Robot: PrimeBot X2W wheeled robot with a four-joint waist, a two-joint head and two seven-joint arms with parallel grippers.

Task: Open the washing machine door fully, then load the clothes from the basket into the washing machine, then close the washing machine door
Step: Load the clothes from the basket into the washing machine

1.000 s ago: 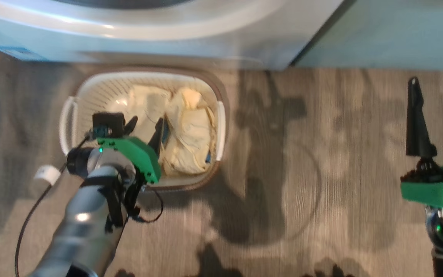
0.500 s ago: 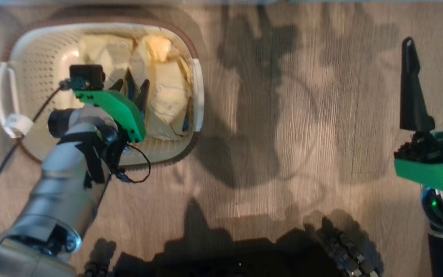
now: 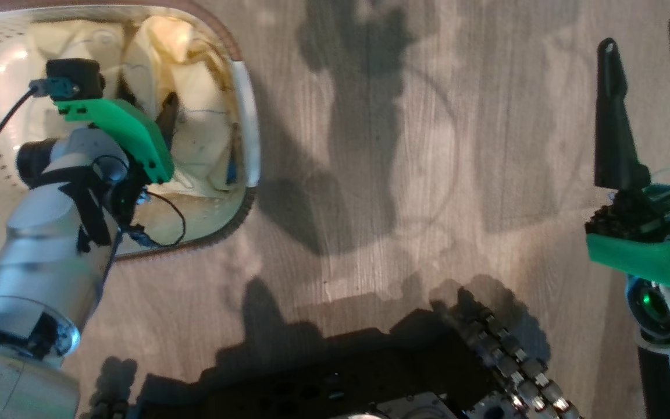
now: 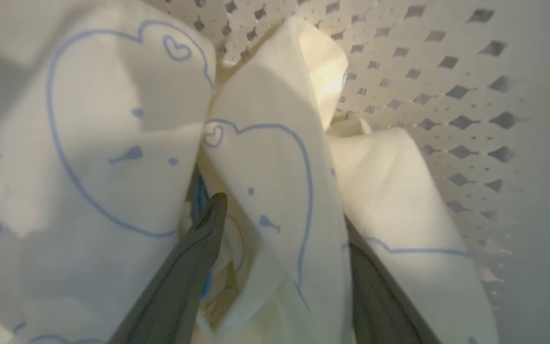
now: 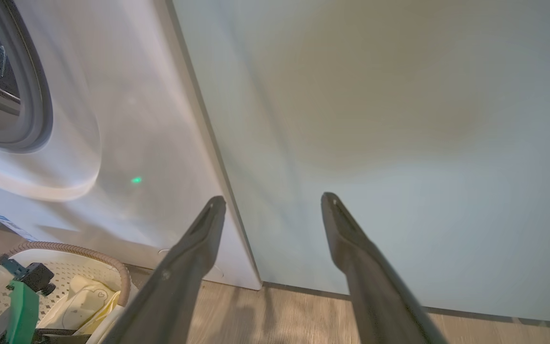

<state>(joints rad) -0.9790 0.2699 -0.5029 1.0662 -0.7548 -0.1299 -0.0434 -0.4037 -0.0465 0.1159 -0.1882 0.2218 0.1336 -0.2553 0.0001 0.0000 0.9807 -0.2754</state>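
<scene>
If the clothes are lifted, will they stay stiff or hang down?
Probably floppy: the clothes lie in soft folds. Likely light, as the cloth looks thin. The fold inside the open left end effector may slip out.

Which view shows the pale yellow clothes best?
The left wrist view: the pale yellow soft clothes, with blue line drawings, are close and sharp. The head view has them partly behind the left arm; the right wrist view shows them small.

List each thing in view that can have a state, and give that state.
left pincer, open, astride a fold of the clothes
right pincer, open, empty
clothes, crumpled inside the basket
basket, upright on the floor, loaded
washing machine, mouth uncovered
</scene>
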